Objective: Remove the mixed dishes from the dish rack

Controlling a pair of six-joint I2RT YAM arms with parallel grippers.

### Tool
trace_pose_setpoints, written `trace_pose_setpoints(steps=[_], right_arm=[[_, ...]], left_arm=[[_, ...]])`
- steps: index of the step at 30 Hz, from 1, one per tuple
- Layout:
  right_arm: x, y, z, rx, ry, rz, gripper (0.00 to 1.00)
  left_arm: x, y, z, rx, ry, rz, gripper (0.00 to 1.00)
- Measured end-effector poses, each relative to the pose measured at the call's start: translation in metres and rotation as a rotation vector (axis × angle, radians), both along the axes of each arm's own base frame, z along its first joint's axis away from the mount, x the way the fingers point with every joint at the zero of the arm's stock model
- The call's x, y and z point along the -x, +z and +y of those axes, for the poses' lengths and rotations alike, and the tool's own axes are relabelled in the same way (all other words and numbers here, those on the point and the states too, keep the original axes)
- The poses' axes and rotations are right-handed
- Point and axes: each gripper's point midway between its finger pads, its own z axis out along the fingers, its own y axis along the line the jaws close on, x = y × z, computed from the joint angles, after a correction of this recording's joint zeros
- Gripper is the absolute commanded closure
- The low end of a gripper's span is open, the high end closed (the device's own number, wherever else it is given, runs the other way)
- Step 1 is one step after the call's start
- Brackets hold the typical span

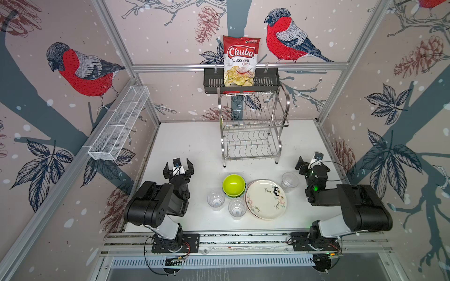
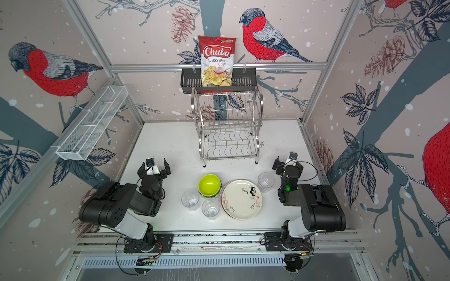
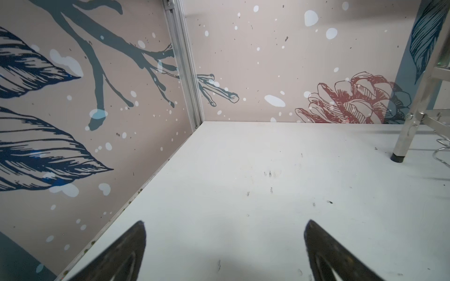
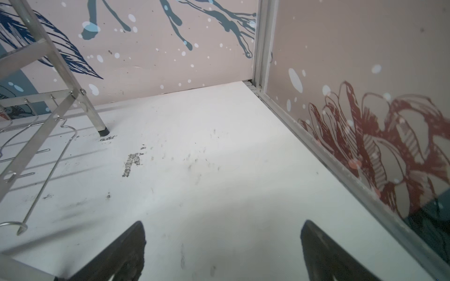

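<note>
The dish rack (image 1: 250, 126) (image 2: 229, 126) stands at the back middle with both wire tiers bare. The mixed dishes sit on the table in front of it. A lime bowl (image 1: 233, 184) (image 2: 209, 185) tops a small stack. A cream doodled plate (image 1: 266, 199) (image 2: 241, 199) tops a plate stack. Three clear tumblers (image 1: 215, 199) (image 1: 236, 208) (image 1: 289, 181) stand upright. My left gripper (image 1: 177, 162) (image 3: 225, 222) is open over bare table, left of the dishes. My right gripper (image 1: 311, 163) (image 4: 223, 222) is open too, right of them. A rack leg (image 3: 411, 121) (image 4: 60, 73) shows in each wrist view.
A chips bag (image 1: 241, 60) stands in a black slotted basket (image 1: 211, 80) hung on the back rail above the rack. A long white wire-mesh tray (image 1: 119, 124) hangs on the left wall. Patterned walls close in the white table (image 1: 190, 136) on three sides.
</note>
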Motion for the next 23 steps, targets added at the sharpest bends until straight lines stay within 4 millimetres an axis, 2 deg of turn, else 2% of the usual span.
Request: trace_pose_setpoints(steps=[2, 6, 10, 13, 18, 23], right_arm=[[-0.002, 0.004, 0.002, -0.023, 0.013, -0.018, 0.01], [-0.017, 0.025, 0.01, -0.032, 0.056, -0.081, 0.01], [-0.017, 0.023, 0.012, -0.036, 0.072, -0.073, 0.01], [-0.017, 0.023, 0.013, -0.036, 0.076, -0.073, 0.01], [-0.018, 0.022, 0.018, -0.033, 0.088, -0.072, 0.0], [-0.02, 0.021, 0.011, -0.035, 0.07, -0.063, 0.01]], left_arm=[[-0.003, 0.003, 0.0, 0.02, -0.007, -0.015, 0.0], [-0.021, 0.013, -0.003, 0.034, -0.027, -0.029, 0.0], [-0.029, 0.011, 0.007, 0.065, -0.02, -0.008, 0.0], [-0.03, 0.003, 0.001, 0.077, -0.051, 0.024, 0.0], [-0.029, 0.0, 0.001, 0.08, -0.054, 0.035, 0.0], [-0.029, 0.0, 0.001, 0.08, -0.054, 0.037, 0.0]])
